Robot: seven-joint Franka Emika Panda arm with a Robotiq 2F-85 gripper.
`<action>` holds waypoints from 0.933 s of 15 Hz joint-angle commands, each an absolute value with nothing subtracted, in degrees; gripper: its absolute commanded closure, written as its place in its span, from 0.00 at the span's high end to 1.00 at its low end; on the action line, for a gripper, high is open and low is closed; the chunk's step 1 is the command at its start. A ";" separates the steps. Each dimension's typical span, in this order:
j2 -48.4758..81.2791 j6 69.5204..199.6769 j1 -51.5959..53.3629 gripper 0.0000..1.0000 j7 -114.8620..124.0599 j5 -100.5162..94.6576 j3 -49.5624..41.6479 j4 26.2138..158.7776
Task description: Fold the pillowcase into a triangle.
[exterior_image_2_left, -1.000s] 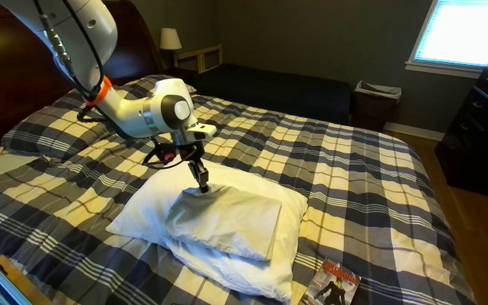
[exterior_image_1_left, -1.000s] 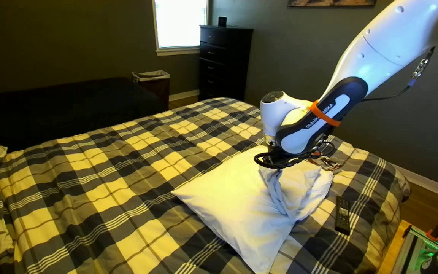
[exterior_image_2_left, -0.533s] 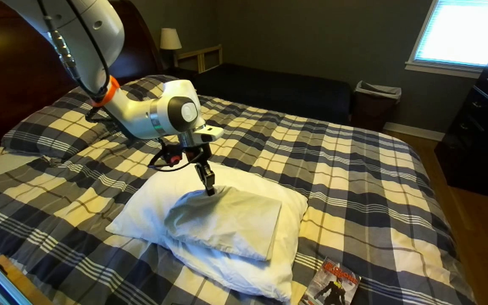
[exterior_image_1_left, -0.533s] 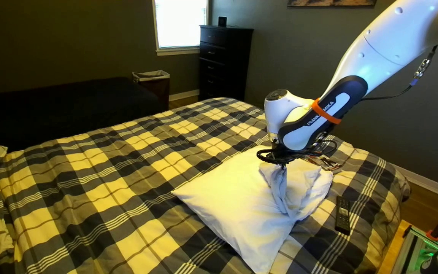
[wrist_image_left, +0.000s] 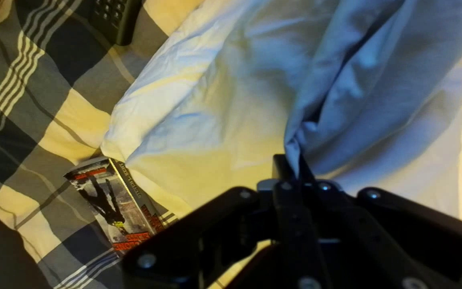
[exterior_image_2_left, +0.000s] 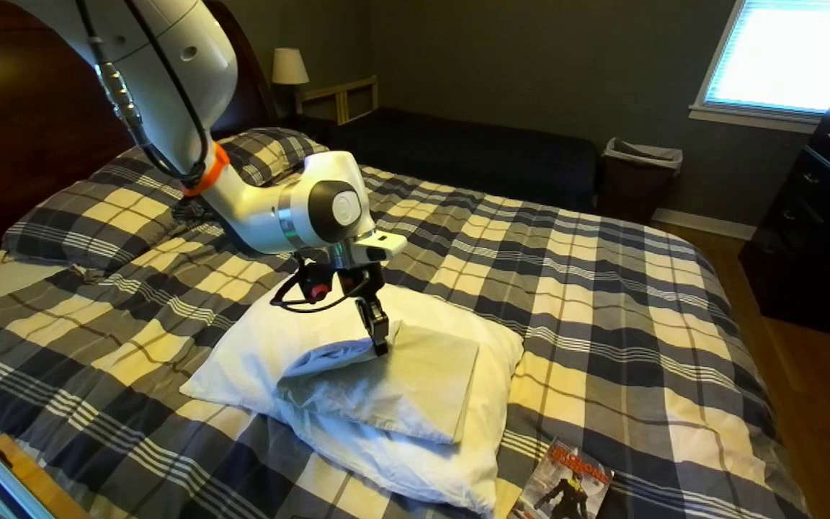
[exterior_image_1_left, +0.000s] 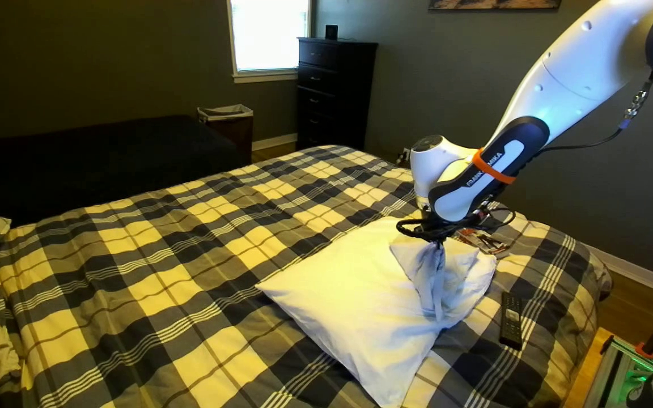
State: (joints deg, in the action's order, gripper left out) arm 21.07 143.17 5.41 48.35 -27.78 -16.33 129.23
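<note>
Shifted farther across the white pillow (exterior_image_2_left: 242, 360) than a second ago, the end effector (wrist_image_left: 294, 168) clenches a gathered fold of the pillowcase (exterior_image_2_left: 397, 389), whose remaining cloth lies creased on that pillow.

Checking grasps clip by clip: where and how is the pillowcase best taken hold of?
Probably by its raised fold, from above: there the pillowcase gathers to a narrow tip pinched in the gripper, while its other end lies flatter on the white pillow.
</note>
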 commanded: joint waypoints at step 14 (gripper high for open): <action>24.28 153.55 2.96 0.01 52.47 -31.38 -25.52 132.20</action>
State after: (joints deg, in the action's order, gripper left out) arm 23.89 150.37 3.38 50.18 -29.72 -23.73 130.94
